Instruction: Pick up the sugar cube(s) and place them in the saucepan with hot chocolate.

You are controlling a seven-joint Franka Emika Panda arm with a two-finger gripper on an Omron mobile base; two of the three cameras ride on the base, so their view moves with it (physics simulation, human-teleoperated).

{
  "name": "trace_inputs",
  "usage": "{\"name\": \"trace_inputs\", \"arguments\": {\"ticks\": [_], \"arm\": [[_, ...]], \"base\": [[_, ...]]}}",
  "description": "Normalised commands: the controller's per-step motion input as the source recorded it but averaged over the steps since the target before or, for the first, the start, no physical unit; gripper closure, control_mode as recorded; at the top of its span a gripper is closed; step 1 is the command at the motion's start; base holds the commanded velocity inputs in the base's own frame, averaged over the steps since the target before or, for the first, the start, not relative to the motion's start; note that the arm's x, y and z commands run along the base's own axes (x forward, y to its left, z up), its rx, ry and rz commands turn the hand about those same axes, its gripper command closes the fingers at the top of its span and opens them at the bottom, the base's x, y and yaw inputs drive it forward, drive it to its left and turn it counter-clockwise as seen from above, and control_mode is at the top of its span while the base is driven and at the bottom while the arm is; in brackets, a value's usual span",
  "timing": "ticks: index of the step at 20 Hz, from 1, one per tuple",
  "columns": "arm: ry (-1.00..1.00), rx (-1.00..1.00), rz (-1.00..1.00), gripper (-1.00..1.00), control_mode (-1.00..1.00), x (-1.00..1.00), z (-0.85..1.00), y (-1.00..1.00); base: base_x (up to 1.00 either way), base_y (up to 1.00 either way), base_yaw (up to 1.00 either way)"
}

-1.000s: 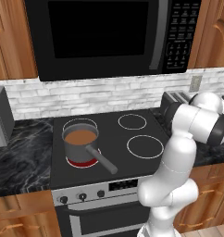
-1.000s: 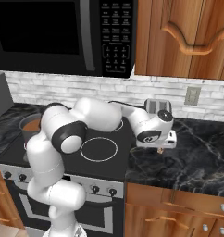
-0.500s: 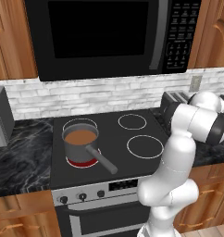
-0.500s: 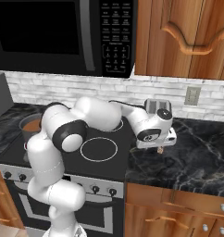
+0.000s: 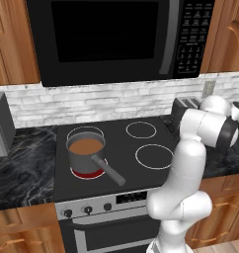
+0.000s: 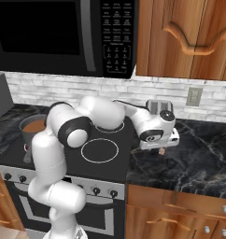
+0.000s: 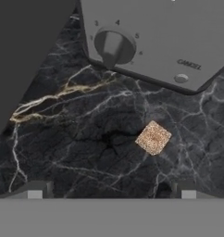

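While the white arm reaches right over the black marble counter (image 6: pixel 199 158), gripper (image 7: pixel 111 192) wide open and empty above a sugar cube (image 7: pixel 153 137), toaster (image 7: pixel 169 37) just beyond, saucepan (image 5: pixel 87 155) on the stove (image 5: pixel 116 148).

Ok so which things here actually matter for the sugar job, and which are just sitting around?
For the job:
- sugar cube, on the dark marble counter in front of the toaster
- saucepan on the red burner
- hot chocolate inside it
- gripper, jaws open above the cube

Just sitting around:
- toaster
- microwave
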Motion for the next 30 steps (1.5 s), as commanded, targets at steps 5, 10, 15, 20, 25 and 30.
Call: {"name": "trace_inputs", "arguments": {"ticks": [5, 10, 15, 20, 25, 30], "arm": [[0.00, 0.00, 0.00, -1.00, -1.00, 0.22, 0.00, -0.21], [0.00, 0.00, 0.00, -1.00, -1.00, 0.07, -0.04, -0.07], [0.00, 0.00, 0.00, -1.00, -1.00, 0.00, -0.17, 0.00], [0.00, 0.00, 0.00, -1.00, -1.00, 0.00, -0.20, 0.00], [0.00, 0.00, 0.00, -1.00, -1.00, 0.11, -0.02, 0.00], [0.00, 0.00, 0.00, -1.00, -1.00, 0.25, 0.00, 0.00]], "base": [[0.00, 0.00, 0.00], [0.00, 0.00, 0.00], [0.00, 0.00, 0.00], [0.00, 0.00, 0.00], [0.00, 0.00, 0.00], [0.00, 0.00, 0.00]]}}
